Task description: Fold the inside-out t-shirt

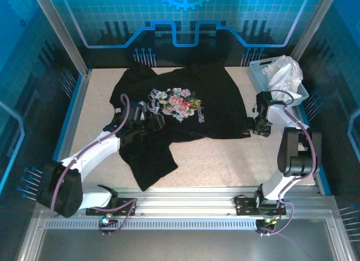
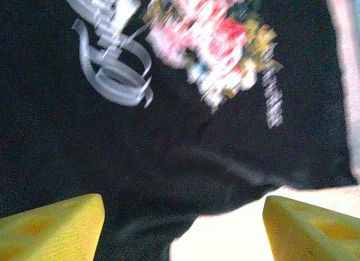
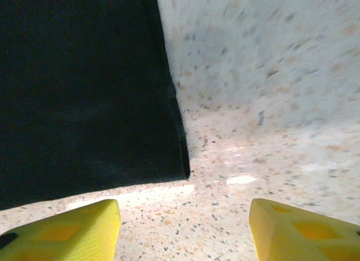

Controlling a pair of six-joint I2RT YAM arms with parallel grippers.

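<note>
The black t-shirt (image 1: pixel 219 117) is lying spread across the middle of the speckled bench (image 1: pixel 225 160). Its flowered print (image 1: pixel 180 103) is facing up, and one rumpled part is trailing toward the near left.

The left gripper (image 1: pixel 153 124) is hovering over the t-shirt's left half, just beside the print. In the left wrist view its yellow fingers (image 2: pixel 56 227) are standing apart, with cloth lying below them and nothing pinched.

The right gripper (image 1: pixel 251 126) is sitting at the t-shirt's right edge. In the right wrist view its fingers are also standing apart over bare bench. A squared corner (image 3: pixel 169 165) of the cloth is lying just ahead of them, untouched.

The cloth is looking light, soft and limp. It will probably sag and drag rather than hold any shape, and it may slide easily on the smooth bench. The edges seem the best places to take hold: that flat corner on the right, and a sleeve or hem edge on the left. A pinch in the middle would likely only bunch it. Lifting both sides together should keep it from twisting.

A basket (image 1: pixel 256 75) holding white cloth (image 1: pixel 284 72) is standing at the far right, apart from the t-shirt.
</note>
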